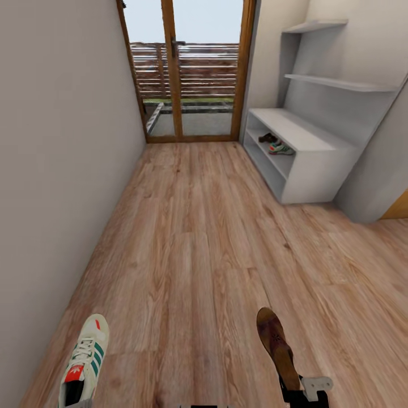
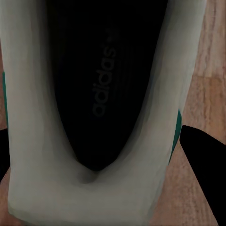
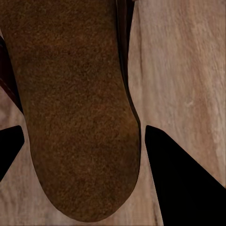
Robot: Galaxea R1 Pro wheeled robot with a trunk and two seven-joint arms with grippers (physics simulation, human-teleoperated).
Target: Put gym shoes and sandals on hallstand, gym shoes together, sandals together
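Observation:
One cream-white gym shoe [image 1: 85, 360] with green stripes shows low on the left, close to the left wall. In the left wrist view its heel opening [image 2: 101, 94] sits between the dark fingers of my left gripper [image 2: 99, 146], which is shut on it. A brown sandal [image 1: 276, 343] points forward at the lower right, with my right gripper [image 1: 296, 391] shut on its heel end; its tan insole [image 3: 80, 117] lies between that gripper's fingers [image 3: 174, 174]. The pale-grey hallstand [image 1: 317, 144] stands far right; its upper inside shelf holds the other gym shoe [image 1: 281, 149] and the other sandal [image 1: 267, 137].
Wood-plank corridor floor [image 1: 198, 238] stretches ahead to a wood-framed glass door [image 1: 187, 73]. A plain wall [image 1: 56, 141] runs along the left. Floating shelves [image 1: 340, 84] hang above the hallstand, and a grey wall corner [image 1: 379, 170] juts out past it.

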